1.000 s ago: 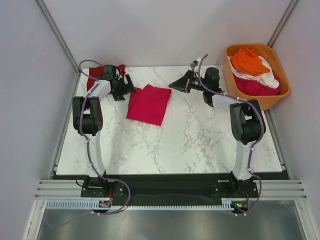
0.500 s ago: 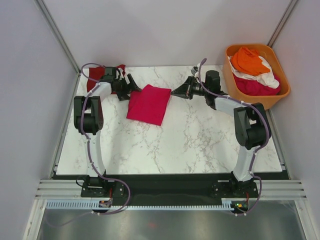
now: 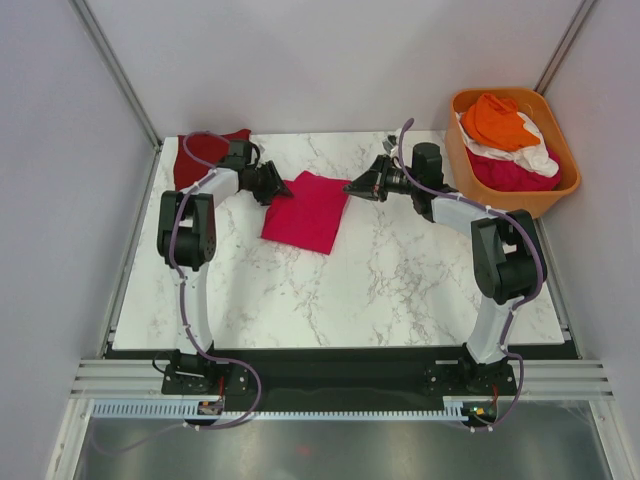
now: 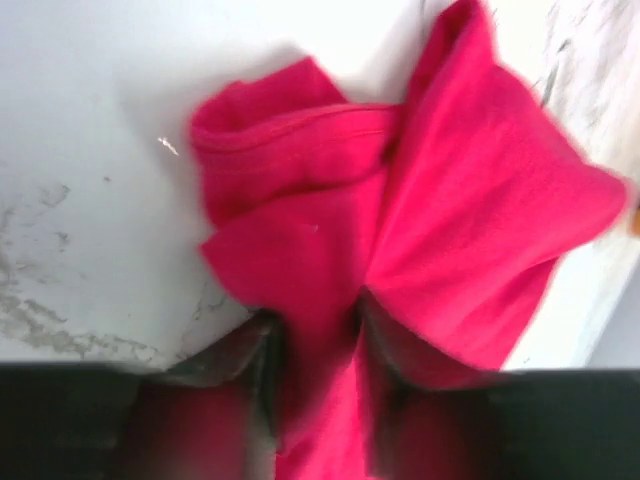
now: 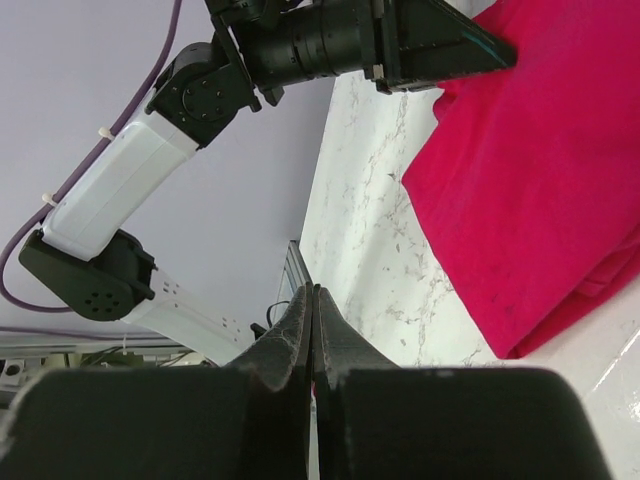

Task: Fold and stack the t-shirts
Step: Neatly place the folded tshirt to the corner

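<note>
Item 1. Marble-patterned table (image 3: 330, 290): it is carrying both arm bases at its near edge, with the left arm rising on the left and the right arm on the right.

Item 2. Magenta t-shirt (image 3: 305, 212): it is lying folded in a rough rectangle on the far half of the table, left of centre and slightly askew. Its far left corner is bunching up into creases.

Item 3. Left gripper (image 3: 283, 190): it is reaching in from the left and pinching that bunched corner. In the left wrist view, the cloth is running between its two dark fingers (image 4: 265, 370).

Item 4. Right gripper (image 3: 352, 187): it is pointing at the shirt's far right corner from the right, with its jaws pressing together on nothing. It is hovering well above the cloth, and it is not touching.

Item 5. Maroon t-shirt (image 3: 205, 150): it is lying folded at the far left corner of the table, behind the left arm.

Item 6. Orange tub (image 3: 535, 205): it is standing off the table's far right corner. It is holding an orange t-shirt (image 3: 500, 120) on top, a white t-shirt (image 3: 530, 158) beneath and a pink t-shirt (image 3: 505, 175) nearest.
</note>
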